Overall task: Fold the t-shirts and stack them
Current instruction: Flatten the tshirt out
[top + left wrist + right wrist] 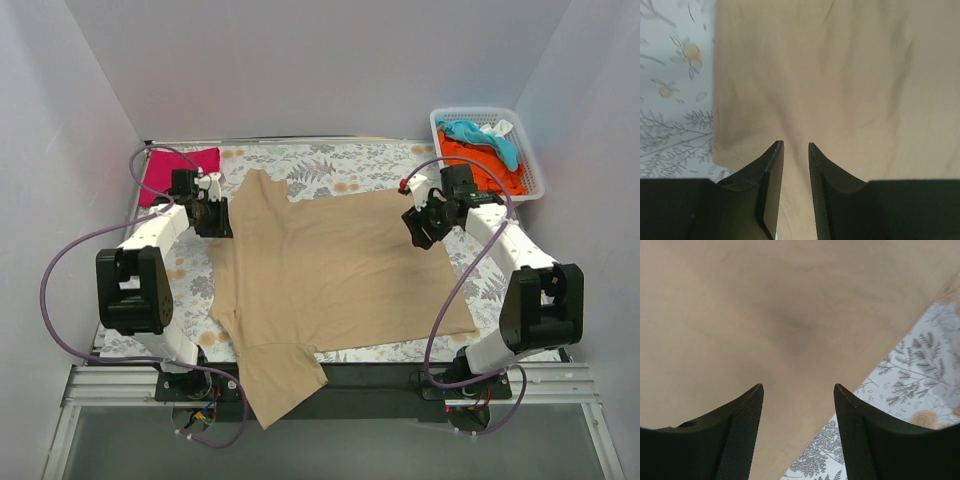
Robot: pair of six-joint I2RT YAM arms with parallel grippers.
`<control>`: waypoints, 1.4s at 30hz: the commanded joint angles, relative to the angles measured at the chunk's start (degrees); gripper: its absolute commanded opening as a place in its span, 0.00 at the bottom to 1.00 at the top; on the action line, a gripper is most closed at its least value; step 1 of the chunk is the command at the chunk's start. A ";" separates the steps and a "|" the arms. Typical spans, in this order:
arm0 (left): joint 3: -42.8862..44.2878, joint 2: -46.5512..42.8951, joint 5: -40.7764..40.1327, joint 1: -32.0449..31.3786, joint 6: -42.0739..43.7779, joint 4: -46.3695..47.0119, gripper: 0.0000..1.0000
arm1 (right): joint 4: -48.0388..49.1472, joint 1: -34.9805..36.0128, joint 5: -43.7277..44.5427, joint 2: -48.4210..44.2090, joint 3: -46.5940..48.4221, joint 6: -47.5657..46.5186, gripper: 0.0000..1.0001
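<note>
The tan t-shirt point(340, 270) lies spread on the floral tablecloth point(330, 160). The left gripper point(795, 145), over its left edge, is barely parted and holds nothing; the right gripper point(798, 387), over its right edge, is about half open, empty

**Camera layout: one overhead, two wrist close-ups**

Top external sits above and behind my bases and looks forward and down. It is the widest and farthest view, taking in the whole tabletop point(330, 160), both arms and the back wall.

The left wrist cam looks out past my left gripper point(795, 145), very near the tan t-shirt point(330, 270). It shows the shirt's edge and a strip of floral tabletop. That is the patch under that gripper in the top view.

The right wrist cam looks past my right gripper point(798, 386), just as near. It shows the shirt's edge on my right side, also seen from the top.

The two wrist patches lie well apart.
</note>
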 commanded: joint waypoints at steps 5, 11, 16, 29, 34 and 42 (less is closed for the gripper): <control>1.08 8.13 -8.21 1.66 -4.08 -2.85 0.25 | 0.15 0.00 -1.65 4.65 -2.71 -0.19 0.52; 9.50 19.28 -13.40 3.95 -2.94 -4.17 0.25 | 4.10 0.00 -0.51 9.14 -4.47 1.13 0.51; 21.54 29.23 -15.07 4.48 -2.67 -6.46 0.24 | 5.78 0.00 0.20 14.94 -2.54 4.02 0.51; 30.01 19.36 -0.84 4.74 3.65 -11.90 0.34 | -5.44 0.08 -5.24 5.22 5.55 2.54 0.53; 20.10 9.22 1.02 4.92 11.28 -16.47 0.38 | -13.37 1.31 -7.80 -1.31 0.81 -2.73 0.49; 4.00 0.68 -1.10 6.15 14.73 -14.72 0.36 | -14.61 6.76 -5.87 -5.27 -12.28 -4.40 0.38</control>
